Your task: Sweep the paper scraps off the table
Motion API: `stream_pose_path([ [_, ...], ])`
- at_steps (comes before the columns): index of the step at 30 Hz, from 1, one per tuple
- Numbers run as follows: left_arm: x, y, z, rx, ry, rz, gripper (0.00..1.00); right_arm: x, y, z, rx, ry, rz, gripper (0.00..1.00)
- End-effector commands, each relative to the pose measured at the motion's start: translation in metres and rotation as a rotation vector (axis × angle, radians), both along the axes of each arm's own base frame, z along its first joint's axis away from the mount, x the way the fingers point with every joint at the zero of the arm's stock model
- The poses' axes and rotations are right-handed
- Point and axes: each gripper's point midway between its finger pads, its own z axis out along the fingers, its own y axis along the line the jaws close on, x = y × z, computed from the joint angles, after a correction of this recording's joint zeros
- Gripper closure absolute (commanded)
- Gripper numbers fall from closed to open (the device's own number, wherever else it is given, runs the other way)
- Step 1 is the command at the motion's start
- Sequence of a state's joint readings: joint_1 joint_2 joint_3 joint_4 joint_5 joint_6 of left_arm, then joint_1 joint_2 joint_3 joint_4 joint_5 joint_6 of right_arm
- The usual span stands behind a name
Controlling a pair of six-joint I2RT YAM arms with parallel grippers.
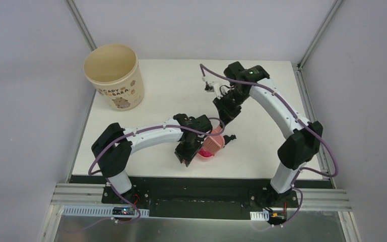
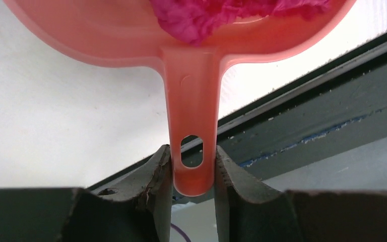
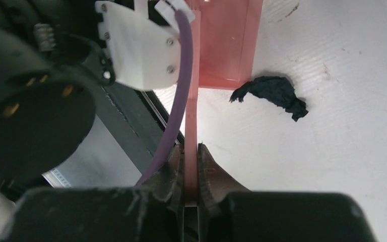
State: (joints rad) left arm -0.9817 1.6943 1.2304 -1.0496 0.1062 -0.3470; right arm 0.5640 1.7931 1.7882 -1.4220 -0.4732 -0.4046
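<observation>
- Left hand (image 2: 192, 161): clenched on the end of the handle of the pink dustpan (image 2: 191, 55). One finger presses each side of the handle, level with its hanging hole.
- Dustpan position: over the white desk (image 1: 171, 85), close to its black front edge. The pan points away from the left hand.
- Magenta scrap (image 2: 201, 17): crumpled, lying inside the dustpan against the rear wall, just above the root of the handle.
- Right hand (image 3: 190, 169): clenched on the thin handle of the pink brush (image 3: 227, 45). The handle shows edge-on between the two fingers.
- Brush position: in the top view its head sits at the dustpan, between the two hands.
- Dark blue scrap (image 3: 274, 93): lying on the desk outside the dustpan, just beside the lower corner of the brush head. Whether they touch cannot be determined.
- Beige bucket (image 1: 113, 75): upright at the far left corner of the desk, well apart from both hands.
</observation>
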Motion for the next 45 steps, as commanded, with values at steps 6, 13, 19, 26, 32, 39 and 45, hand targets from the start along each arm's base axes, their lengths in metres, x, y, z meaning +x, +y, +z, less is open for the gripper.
stream_pose_path([
  [6, 0.003, -0.019, 0.014, -0.204, -0.132, 0.012, 1.00, 0.033, -0.045, 0.068, 0.102, -0.210, -0.232, 1.00],
  [13, -0.010, -0.013, 0.038, -0.299, -0.179, 0.036, 1.00, 0.066, -0.082, 0.081, -0.008, -0.391, -0.329, 1.00],
  [19, -0.033, -0.004, 0.044, -0.238, -0.073, 0.078, 1.00, 0.096, -0.135, 0.066, -0.283, -0.552, -0.423, 1.00],
  [26, -0.044, -0.002, 0.021, -0.094, -0.019, 0.051, 1.00, 0.096, -0.148, 0.042, -0.370, -0.537, -0.437, 1.00],
  [32, -0.043, -0.019, 0.005, -0.040, 0.003, 0.003, 1.00, 0.081, -0.129, 0.012, -0.311, -0.398, -0.423, 1.00],
  [39, -0.037, -0.047, -0.004, -0.065, 0.032, 0.003, 1.00, 0.028, -0.071, -0.017, -0.105, -0.109, -0.318, 1.00],
  [45, -0.033, -0.055, -0.005, -0.085, 0.018, -0.009, 1.00, 0.004, -0.044, 0.008, 0.032, -0.009, -0.305, 1.00],
])
